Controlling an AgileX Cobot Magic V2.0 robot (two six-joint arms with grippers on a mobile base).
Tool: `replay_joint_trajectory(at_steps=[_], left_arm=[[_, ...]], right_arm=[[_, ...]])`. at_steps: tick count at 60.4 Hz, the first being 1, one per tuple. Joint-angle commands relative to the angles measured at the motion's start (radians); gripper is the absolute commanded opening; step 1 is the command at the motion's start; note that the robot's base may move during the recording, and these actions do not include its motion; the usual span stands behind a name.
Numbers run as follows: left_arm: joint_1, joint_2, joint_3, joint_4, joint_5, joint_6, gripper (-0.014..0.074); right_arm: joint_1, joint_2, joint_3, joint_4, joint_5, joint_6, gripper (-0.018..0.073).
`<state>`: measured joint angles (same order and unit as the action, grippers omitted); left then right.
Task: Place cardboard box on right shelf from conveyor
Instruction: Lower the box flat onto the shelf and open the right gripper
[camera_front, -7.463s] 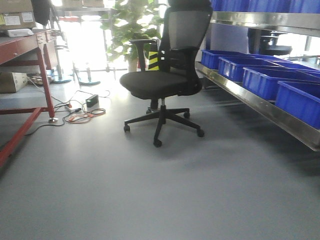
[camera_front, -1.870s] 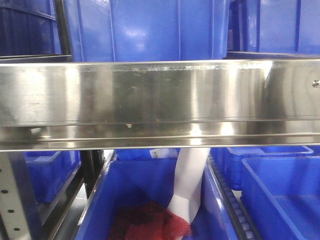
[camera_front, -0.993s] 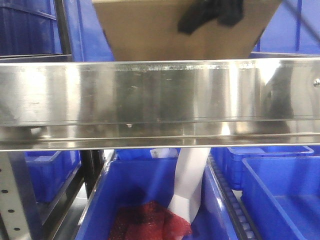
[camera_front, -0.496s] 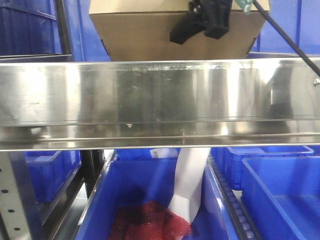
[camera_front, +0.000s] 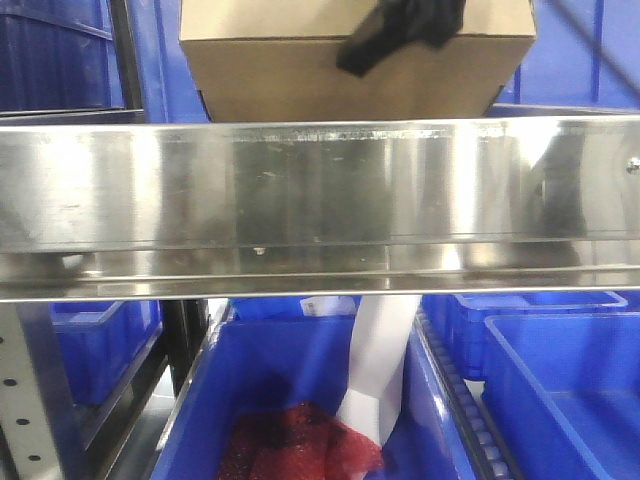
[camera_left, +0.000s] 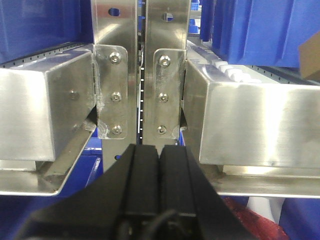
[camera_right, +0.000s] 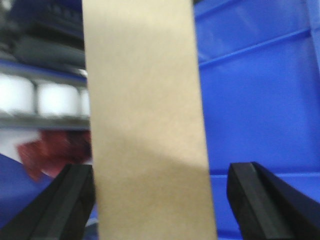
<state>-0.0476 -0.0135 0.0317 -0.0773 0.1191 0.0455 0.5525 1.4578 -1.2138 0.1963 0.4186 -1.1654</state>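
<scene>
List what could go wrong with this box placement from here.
1. The right end effector stands right at the cardboard box; an uneven pull-away could skew it.
2. The box sits close behind the right shelf front rail; little may keep it from tipping forward.

No legible text, label or number anywhere.

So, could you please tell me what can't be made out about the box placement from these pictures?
- Front view: the right shelf rail hides the cardboard box underside, so resting or hovering is unclear.
- Right wrist view: blurred; right gripper finger contact unclear.
- Left wrist view: box cut off at the edge.
</scene>
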Motion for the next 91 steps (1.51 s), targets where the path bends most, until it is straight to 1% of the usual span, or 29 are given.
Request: replay_joint_trajectory(at_steps=[1,5,11,18,21,22,23,25,29,32,35,41,44,51,58,68,91], left_arm=[[-0.002,-0.013,0.009,-0.006,-0.088,0.0,-0.0116],[-0.002,-0.013,0.009,-0.006,-0.088,0.0,-0.0116],[-0.002,-0.013,0.009,-0.006,-0.088,0.0,-0.0116],[-0.002,-0.013,0.009,-0.006,-0.088,0.0,-0.0116],[-0.002,-0.013,0.009,-0.006,-0.088,0.0,-0.0116],[-0.002,-0.013,0.009,-0.006,-0.088,0.0,-0.0116],[-0.002,-0.013,0.009,-0.006,-0.088,0.0,-0.0116],[-0.002,-0.013,0.009,-0.006,-0.088,0.0,-0.0116],[-0.002,-0.013,0.009,-0.006,-0.088,0.0,-0.0116],[-0.002,-0.013,0.009,-0.006,-0.088,0.0,-0.0116],[-0.002,-0.013,0.009,-0.006,-0.088,0.0,-0.0116],[-0.002,-0.013,0.009,-0.006,-0.088,0.0,-0.0116],[-0.002,-0.013,0.009,-0.006,-0.088,0.0,-0.0116],[-0.002,-0.013,0.009,-0.006,-0.088,0.0,-0.0116],[-0.002,-0.013,0.009,-0.006,-0.088,0.0,-0.0116],[-0.002,-0.013,0.009,-0.006,-0.088,0.0,-0.0116],[-0.002,-0.013,0.009,-0.006,-0.088,0.0,-0.0116]], right_arm=[[0.0,-0.064,-0.038,0.047,-0.018,0.07,0.0626],[0.0,-0.076,-0.038,0.049,0.019,0.147,0.0626],[0.001,-0.101,-0.038,0.053,0.073,0.328,0.0623],[0.001,-0.136,-0.037,0.053,0.096,0.593,0.0618],[0.001,-0.158,-0.033,0.053,0.097,0.708,0.0599],[0.001,-0.166,-0.032,0.053,0.096,0.739,0.0585],[0.001,-0.181,-0.026,0.053,0.091,0.796,0.0568],[0.001,-0.201,-0.016,0.053,0.083,0.856,0.0531],[0.001,-0.244,0.012,0.053,0.053,0.937,0.0445],[0.001,-0.282,0.042,0.052,0.025,0.974,0.035],[0.001,-0.317,0.081,0.052,-0.007,0.994,0.0275],[0.001,-0.422,0.187,0.052,-0.102,1.006,0.0095],[0.001,-0.474,0.233,0.052,-0.151,1.006,0.005],[0.001,-0.602,0.356,0.052,-0.262,1.006,0.0061],[0.001,-0.697,0.445,0.052,-0.329,1.006,0.0061],[0.001,-0.772,0.485,0.052,-0.324,1.006,0.0056],[0.001,-0.777,0.485,0.052,-0.307,1.006,0.0056]])
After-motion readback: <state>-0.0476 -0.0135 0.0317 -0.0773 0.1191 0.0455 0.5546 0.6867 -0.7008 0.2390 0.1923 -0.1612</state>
